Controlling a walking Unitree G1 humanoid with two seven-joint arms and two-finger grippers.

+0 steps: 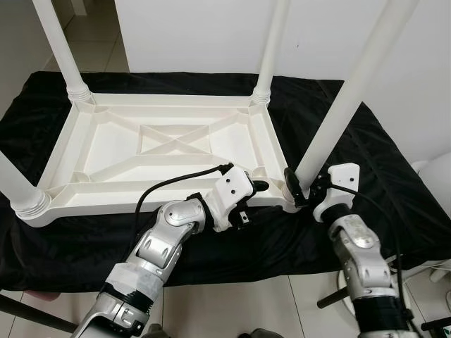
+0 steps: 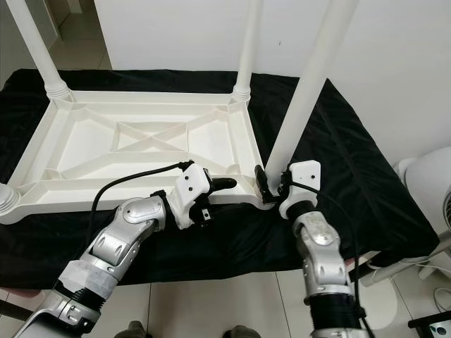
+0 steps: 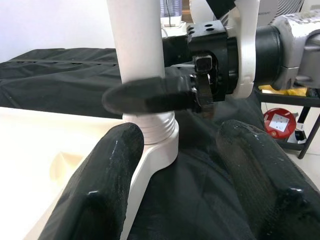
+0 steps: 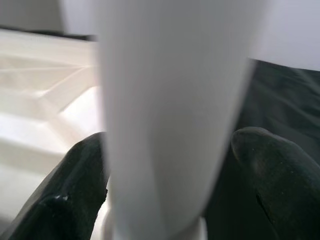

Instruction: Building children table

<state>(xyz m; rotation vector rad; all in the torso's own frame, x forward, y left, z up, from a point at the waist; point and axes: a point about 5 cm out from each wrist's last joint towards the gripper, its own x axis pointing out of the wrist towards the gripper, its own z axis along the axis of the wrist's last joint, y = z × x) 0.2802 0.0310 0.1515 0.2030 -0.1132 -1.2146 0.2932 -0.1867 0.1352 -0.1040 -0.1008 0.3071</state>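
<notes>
4 legs (image 1: 337, 113) over black cloth (image 1: 380, 176)

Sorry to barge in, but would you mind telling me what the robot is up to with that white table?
The robot is putting together a white plastic children's table, which lies upside down on a black cloth. All four legs stand in the corner sockets. The right gripper has its fingers on either side of the near right leg, low down by the socket; whether they clamp it is unclear. The left gripper hovers open beside that same corner, at the tabletop's near edge.
</notes>
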